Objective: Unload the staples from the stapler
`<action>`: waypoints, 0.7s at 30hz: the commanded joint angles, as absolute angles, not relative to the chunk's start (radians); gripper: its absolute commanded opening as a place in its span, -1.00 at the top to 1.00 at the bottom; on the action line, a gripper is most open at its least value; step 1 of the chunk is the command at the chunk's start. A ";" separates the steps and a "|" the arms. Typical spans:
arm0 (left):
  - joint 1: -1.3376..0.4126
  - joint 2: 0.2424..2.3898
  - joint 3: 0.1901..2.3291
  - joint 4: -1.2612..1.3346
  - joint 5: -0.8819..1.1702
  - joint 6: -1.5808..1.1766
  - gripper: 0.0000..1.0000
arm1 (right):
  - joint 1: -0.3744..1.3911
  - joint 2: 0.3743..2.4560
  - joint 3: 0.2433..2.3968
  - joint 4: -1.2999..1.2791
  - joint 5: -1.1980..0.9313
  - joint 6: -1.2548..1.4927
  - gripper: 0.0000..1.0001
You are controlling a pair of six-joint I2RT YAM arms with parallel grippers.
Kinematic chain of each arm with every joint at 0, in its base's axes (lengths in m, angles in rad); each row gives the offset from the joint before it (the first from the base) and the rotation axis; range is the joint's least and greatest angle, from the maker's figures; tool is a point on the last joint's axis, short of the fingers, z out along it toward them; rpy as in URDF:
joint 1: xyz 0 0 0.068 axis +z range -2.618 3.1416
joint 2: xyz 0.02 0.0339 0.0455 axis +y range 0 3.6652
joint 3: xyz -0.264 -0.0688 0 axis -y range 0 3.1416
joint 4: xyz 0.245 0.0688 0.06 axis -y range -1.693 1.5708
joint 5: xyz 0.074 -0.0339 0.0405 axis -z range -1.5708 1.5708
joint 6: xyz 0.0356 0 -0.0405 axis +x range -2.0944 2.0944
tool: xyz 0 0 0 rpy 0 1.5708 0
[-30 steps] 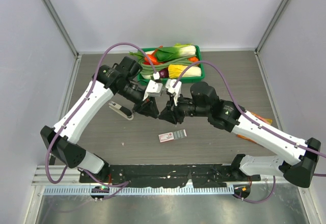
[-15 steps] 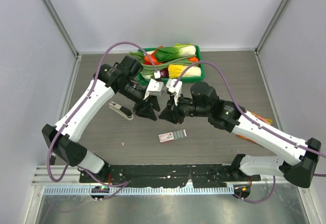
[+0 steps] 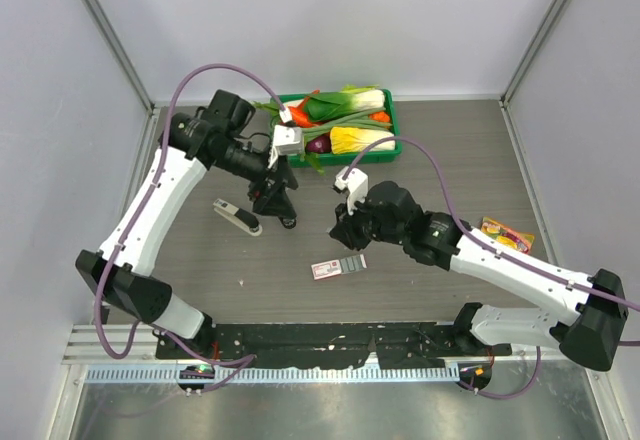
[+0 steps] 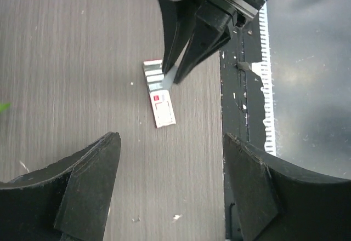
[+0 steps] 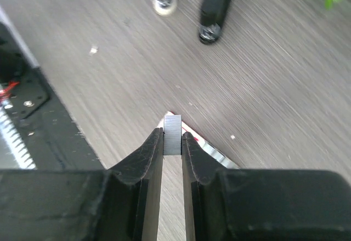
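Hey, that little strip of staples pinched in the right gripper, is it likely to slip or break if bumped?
The staple strip looks thin and ridged, so it is probably light and fairly stiff, though it may snap at its joins if bent. Only its narrow sides sit between the fingertips of the right gripper, so the smooth metal might slip or twist out.

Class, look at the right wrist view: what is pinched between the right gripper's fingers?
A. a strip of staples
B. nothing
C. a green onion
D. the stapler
A: the right gripper is shut on a short, grey, ribbed strip of staples standing between its fingertips.
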State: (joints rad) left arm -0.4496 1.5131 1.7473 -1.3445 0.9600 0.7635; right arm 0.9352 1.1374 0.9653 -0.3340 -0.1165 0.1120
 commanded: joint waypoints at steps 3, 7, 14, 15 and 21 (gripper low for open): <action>-0.371 1.460 1.668 -1.404 0.868 0.568 -0.60 | 0.943 1.118 0.822 -0.275 0.176 0.308 0.84; -0.357 1.425 1.559 -1.301 0.848 0.512 -0.59 | 0.960 1.088 0.715 -0.253 0.267 0.389 0.88; -0.357 1.454 1.480 -1.279 0.844 0.492 -0.50 | 0.996 1.055 0.620 -0.180 0.368 0.442 0.89; -0.357 1.462 1.476 -1.282 0.845 0.492 -0.49 | 0.999 1.058 0.606 -0.160 0.374 0.443 0.89; -0.356 1.445 1.408 -1.210 0.822 0.437 -0.50 | 1.031 1.091 0.560 -0.089 0.439 0.475 0.90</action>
